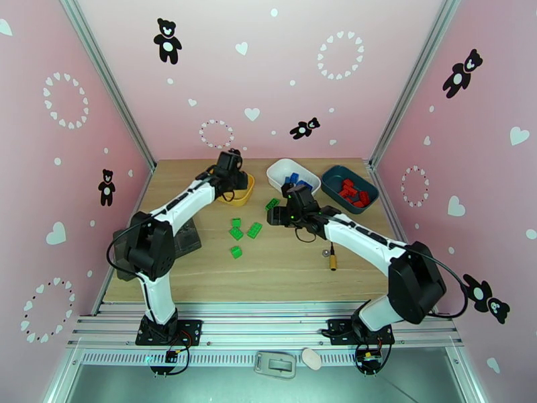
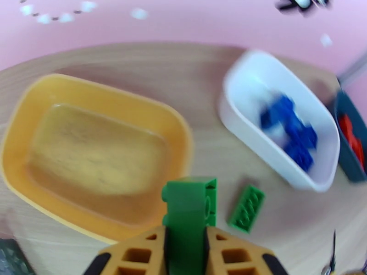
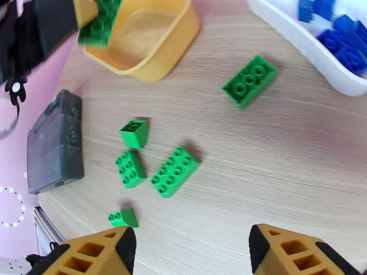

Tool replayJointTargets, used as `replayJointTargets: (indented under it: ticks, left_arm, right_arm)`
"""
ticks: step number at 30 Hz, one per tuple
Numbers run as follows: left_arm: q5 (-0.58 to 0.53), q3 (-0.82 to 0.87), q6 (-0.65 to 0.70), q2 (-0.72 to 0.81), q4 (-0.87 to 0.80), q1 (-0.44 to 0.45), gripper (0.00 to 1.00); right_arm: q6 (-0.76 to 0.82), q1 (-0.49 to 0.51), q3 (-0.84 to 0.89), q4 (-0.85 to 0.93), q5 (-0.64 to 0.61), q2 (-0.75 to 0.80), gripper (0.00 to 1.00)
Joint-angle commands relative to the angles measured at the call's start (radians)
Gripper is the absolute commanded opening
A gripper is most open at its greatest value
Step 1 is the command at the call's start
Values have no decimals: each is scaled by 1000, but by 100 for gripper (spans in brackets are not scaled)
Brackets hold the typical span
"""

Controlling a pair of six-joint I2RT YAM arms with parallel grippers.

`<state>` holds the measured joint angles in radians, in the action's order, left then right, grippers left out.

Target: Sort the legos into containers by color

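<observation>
My left gripper (image 2: 186, 237) is shut on a green lego (image 2: 190, 202) and holds it over the near rim of the yellow container (image 2: 27, 101), whose inside looks empty. In the right wrist view that held green lego (image 3: 101, 19) hangs at the yellow container's (image 3: 151, 65) left edge. My right gripper (image 3: 188, 253) is open above the table with nothing between its fingers. Several green legos lie loose below it, among them a long one (image 3: 175, 170) and one (image 3: 250, 81) near the white container (image 3: 312, 46). Blue legos (image 1: 295, 177) lie in the white container (image 1: 276, 170). Red legos (image 1: 352, 191) lie in the dark teal container (image 1: 330, 177).
A dark grey organizer box (image 3: 55, 140) sits at the table's left edge, beside the left arm. A yellow-handled screwdriver (image 1: 332, 258) lies on the wood near the right arm's forearm. Pink walls close the table on three sides.
</observation>
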<state>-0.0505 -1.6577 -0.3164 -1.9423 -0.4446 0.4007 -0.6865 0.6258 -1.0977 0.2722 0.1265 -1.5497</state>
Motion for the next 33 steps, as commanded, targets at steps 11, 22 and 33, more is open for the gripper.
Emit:
replayJointTargets:
  ticks: [11,22,33]
  left_arm:
    - [-23,-100,-45,-116,-83,-42,54]
    - [-80,76,-64,85,-77,-16,73]
    - [-131,400,-134,306,-85,72,79]
  right_arm:
    - [6,17,-28,35,-30,-6,69]
    - [26,39,-15,50,-64,0,69]
    - [91,124,-4,104,-197,23,73]
